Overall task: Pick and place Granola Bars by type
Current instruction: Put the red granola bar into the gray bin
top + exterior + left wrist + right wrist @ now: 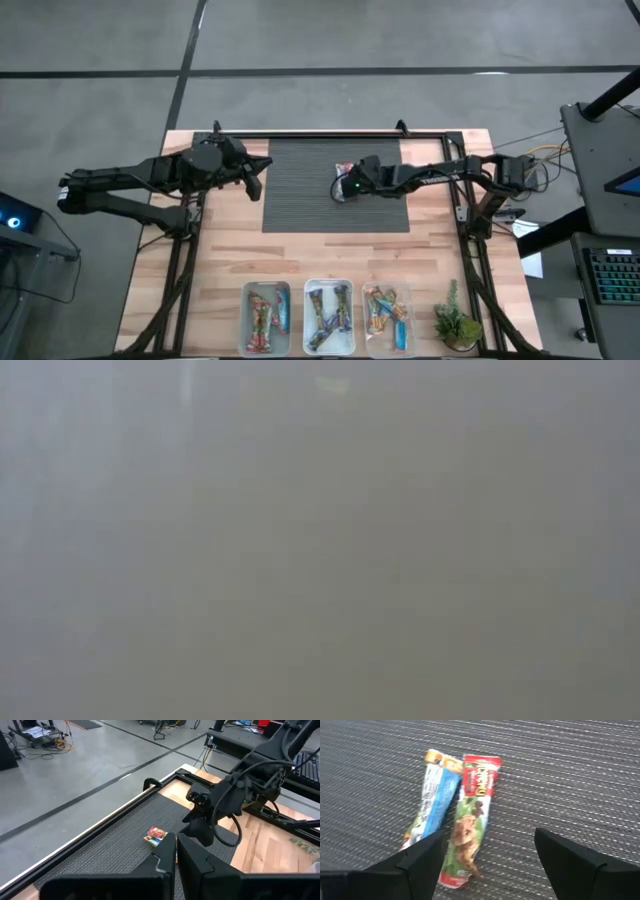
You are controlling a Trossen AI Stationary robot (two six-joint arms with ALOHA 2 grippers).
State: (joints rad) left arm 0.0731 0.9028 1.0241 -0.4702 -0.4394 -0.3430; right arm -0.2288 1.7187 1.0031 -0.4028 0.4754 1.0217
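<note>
Two Granola Bars lie side by side on the dark ribbed mat: a blue-wrapped bar and a red-and-green-wrapped bar. In the high view the pair sits near the mat's far middle. My right gripper hovers open just above them, slanting down from the table's right, with one finger over the blue bar's near end and the other beyond the red-and-green bar. My left gripper is shut and holds nothing, raised over the mat's left edge; in its wrist view it faces the bars.
Three clear bins, each with several wrapped bars, stand in a row at the near edge. A small green plant stands to their right. A black frame runs along the far edge. The low view shows only grey haze.
</note>
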